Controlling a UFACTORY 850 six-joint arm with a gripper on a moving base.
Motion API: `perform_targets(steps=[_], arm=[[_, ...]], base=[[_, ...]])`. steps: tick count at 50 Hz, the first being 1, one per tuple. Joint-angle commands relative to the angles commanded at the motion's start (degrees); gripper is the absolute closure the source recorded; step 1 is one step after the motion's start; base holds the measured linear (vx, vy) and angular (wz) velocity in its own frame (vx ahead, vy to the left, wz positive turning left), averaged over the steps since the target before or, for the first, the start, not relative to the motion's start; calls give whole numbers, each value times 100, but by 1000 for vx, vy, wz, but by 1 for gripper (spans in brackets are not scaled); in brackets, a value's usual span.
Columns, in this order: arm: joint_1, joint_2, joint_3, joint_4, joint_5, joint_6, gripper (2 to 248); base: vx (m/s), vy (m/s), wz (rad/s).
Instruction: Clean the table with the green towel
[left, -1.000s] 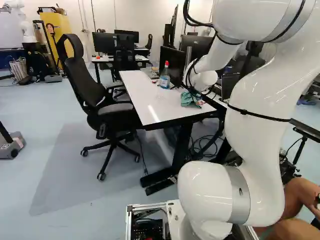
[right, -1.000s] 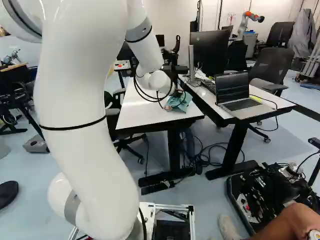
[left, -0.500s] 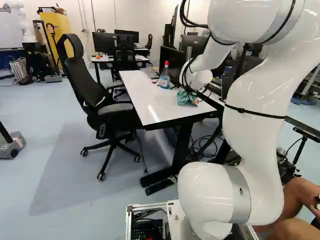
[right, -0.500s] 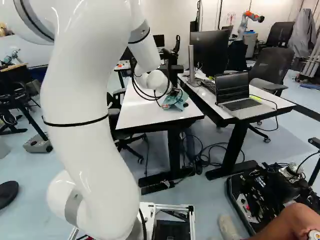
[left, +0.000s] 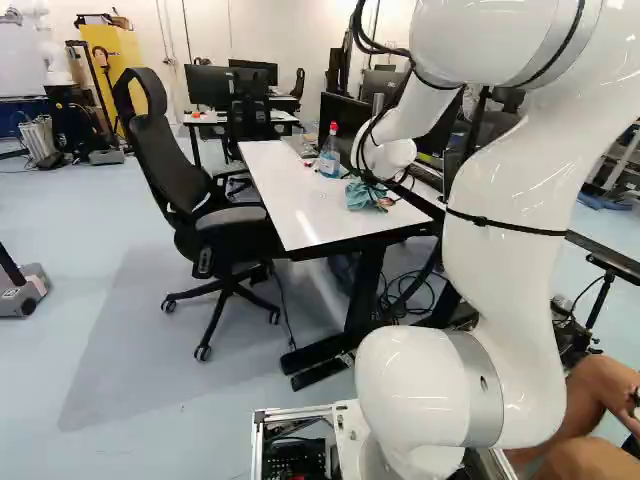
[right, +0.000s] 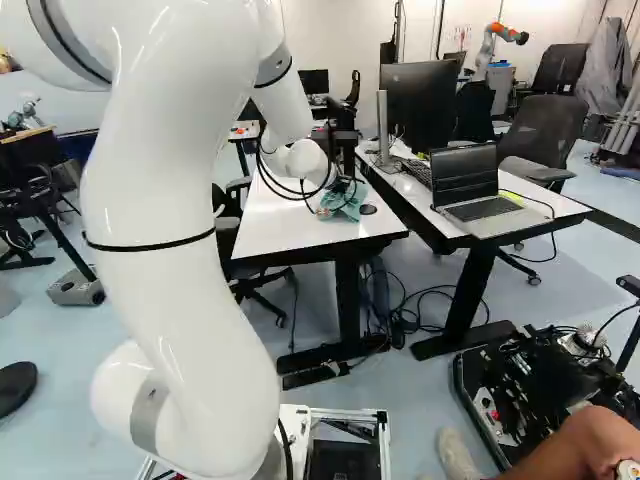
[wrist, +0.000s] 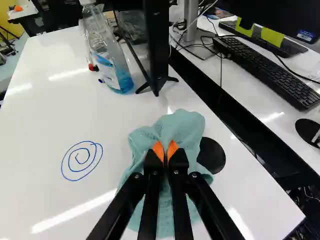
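My jaws: clamped on green towel | towel: on white bench, apparently overlapping black disc | blue spiral: apart from towel

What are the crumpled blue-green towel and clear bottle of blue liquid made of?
The towel looks like soft, matt cloth, perhaps microfibre, since it bunches into loose folds. The bottle is probably smooth, glossy plastic: see-through with highlights, though glass is possible.
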Motion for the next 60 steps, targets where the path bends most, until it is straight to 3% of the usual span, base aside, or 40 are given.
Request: perform_targets(steps=[60], arm=[[624, -859, -1061, 0, -83, 0, 222]], base=[[0, 0, 0]])
